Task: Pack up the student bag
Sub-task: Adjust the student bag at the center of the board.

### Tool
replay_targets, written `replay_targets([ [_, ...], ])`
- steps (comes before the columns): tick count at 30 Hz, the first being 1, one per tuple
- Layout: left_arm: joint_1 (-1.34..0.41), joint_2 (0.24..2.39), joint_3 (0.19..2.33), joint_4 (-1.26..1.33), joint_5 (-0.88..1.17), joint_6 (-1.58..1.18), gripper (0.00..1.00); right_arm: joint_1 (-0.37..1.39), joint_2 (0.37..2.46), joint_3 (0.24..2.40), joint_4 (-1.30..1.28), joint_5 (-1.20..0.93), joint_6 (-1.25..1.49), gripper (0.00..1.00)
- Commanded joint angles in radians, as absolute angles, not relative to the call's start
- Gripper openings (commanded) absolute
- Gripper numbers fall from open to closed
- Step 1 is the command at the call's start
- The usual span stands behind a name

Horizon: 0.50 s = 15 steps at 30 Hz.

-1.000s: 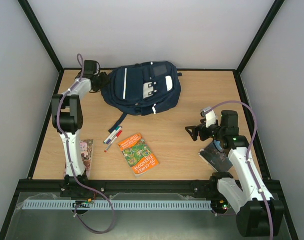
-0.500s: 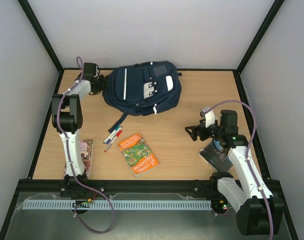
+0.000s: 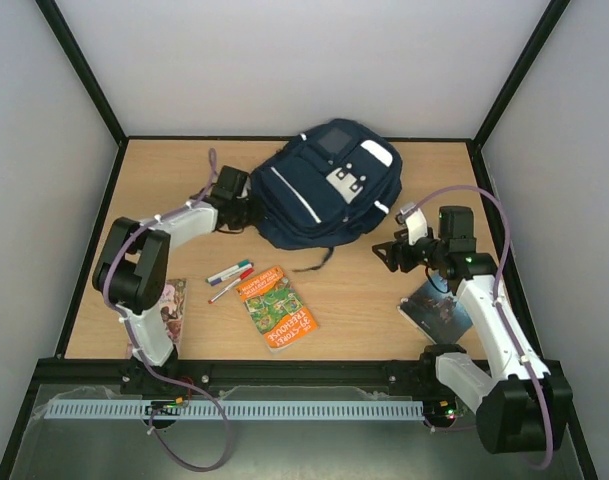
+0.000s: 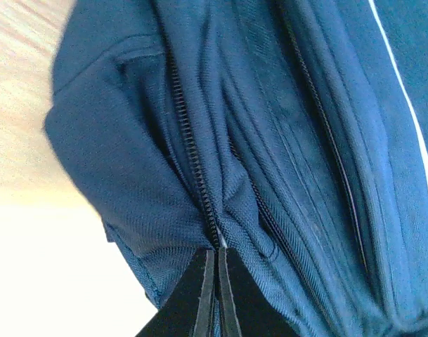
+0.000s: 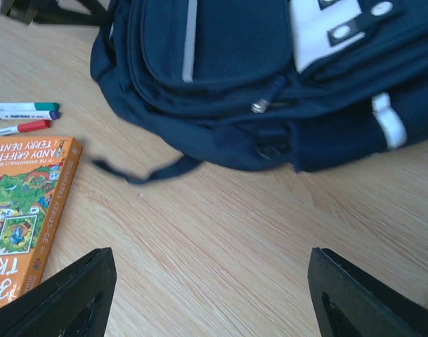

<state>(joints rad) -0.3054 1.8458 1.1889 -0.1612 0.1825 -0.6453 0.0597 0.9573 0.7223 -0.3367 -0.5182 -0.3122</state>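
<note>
Bag (image 3: 329, 190) is lying at the far centre of the table (image 3: 359, 315), having slid right and turned within the last second. Left gripper (image 4: 215, 277) is pinching its fabric beside a zipper (image 4: 189, 140), jaws pressed nearly together, and is apparently dragging it within the right arm's reach. Right gripper (image 3: 388, 256) is hovering just beside the bag, jaws spread. Book (image 3: 276, 306) and pens (image 3: 228, 275) are waiting unpacked.

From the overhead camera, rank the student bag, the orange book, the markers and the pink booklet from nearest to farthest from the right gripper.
From the right gripper:
1. student bag, just beside it, toward the back of the table.
2. orange book, centre, toward the near edge.
3. markers, left of centre.
4. pink booklet, far left, near edge.
</note>
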Motion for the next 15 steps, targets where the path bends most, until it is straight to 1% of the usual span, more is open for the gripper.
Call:
replay_targets([
  [1,-0.416,1.754,1.139,-0.079,0.202,-0.698,0.02,0.083,1.003,0.776,-0.377,-0.512,-0.327,0.75],
  [8,-0.581,1.684,1.108,-0.081,0.186,-0.740,0.02,0.126,1.059,0.806,-0.363,-0.495,-0.329,0.71],
  [15,-0.828,1.629,1.051,-0.036,0.151,-0.817,0.02,0.130,1.105,0.819,-0.376,-0.477,-0.370,0.70],
])
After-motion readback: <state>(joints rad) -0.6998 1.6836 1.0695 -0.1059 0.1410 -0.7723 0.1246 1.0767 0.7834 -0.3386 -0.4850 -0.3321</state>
